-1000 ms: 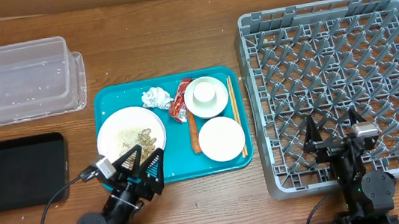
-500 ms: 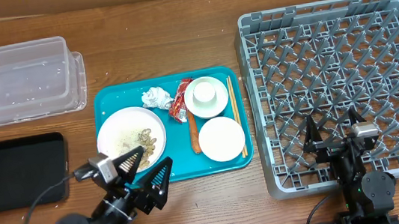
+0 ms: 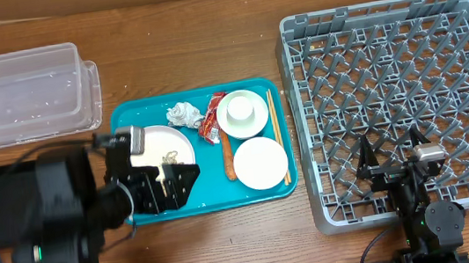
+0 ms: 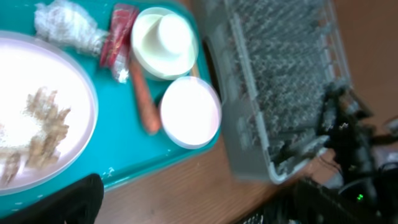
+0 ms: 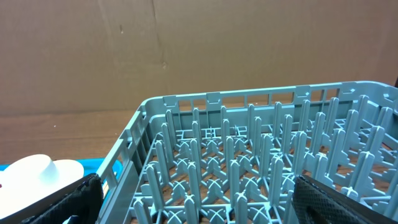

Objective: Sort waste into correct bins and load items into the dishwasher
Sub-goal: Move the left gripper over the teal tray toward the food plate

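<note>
The worktop (image 3: 207,46) was grained brown wood. At two o'clock the dish rack (image 3: 398,86) looked matt grey plastic; at ten the tub (image 3: 22,94) was clear, glossy plastic. The teal tray (image 3: 207,165) was smooth plastic, the wrapper (image 3: 212,116) shiny red, the paper ball (image 3: 183,114) crumpled and rough.

Leftovers on a teal plastic serving tray (image 4: 116,144): a large white round plate (image 4: 65,78) of pale rice grains and beige scraps (image 4: 42,127) fills its left. A crumpled white paper ball (image 4: 65,23), red shiny wrapper (image 4: 118,34) and white bowl (image 4: 149,55) line its far edge. An orange carrot-like stick (image 4: 144,96) lies mid-tray beside a small white round plate (image 4: 189,112). A grey plastic dish rack (image 4: 280,74) stands off the tray's right edge.
</note>
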{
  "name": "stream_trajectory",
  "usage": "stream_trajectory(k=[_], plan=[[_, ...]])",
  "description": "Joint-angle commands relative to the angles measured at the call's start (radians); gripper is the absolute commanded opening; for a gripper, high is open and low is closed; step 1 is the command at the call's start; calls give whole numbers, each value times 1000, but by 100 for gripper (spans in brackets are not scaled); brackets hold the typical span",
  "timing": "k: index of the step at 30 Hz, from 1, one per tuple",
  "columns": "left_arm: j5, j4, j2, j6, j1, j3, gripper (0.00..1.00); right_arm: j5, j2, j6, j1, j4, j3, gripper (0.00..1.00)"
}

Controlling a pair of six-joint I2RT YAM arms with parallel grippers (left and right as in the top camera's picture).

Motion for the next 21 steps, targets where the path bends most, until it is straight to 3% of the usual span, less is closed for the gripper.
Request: stream_trajectory(k=[1, 6, 11, 14, 17, 21], plan=[[-149, -88, 124, 86, -41, 71, 100, 2, -2, -7, 0, 6, -10, 100], [-286, -128, 259, 19, -124, 75, 100, 2, -2, -7, 0, 6, -10, 100], [-198, -76, 370, -143, -159, 75, 100, 2, -2, -7, 0, 6, -10, 100], [-167, -33, 409, -131, -163, 75, 100, 2, -2, -7, 0, 6, -10, 100], [-294, 6, 433, -142, -200, 75, 100, 2, -2, -7, 0, 6, -10, 100], [-588, 34, 467, -234, -309, 74, 100, 2, -2, -7, 0, 6, -10, 100]])
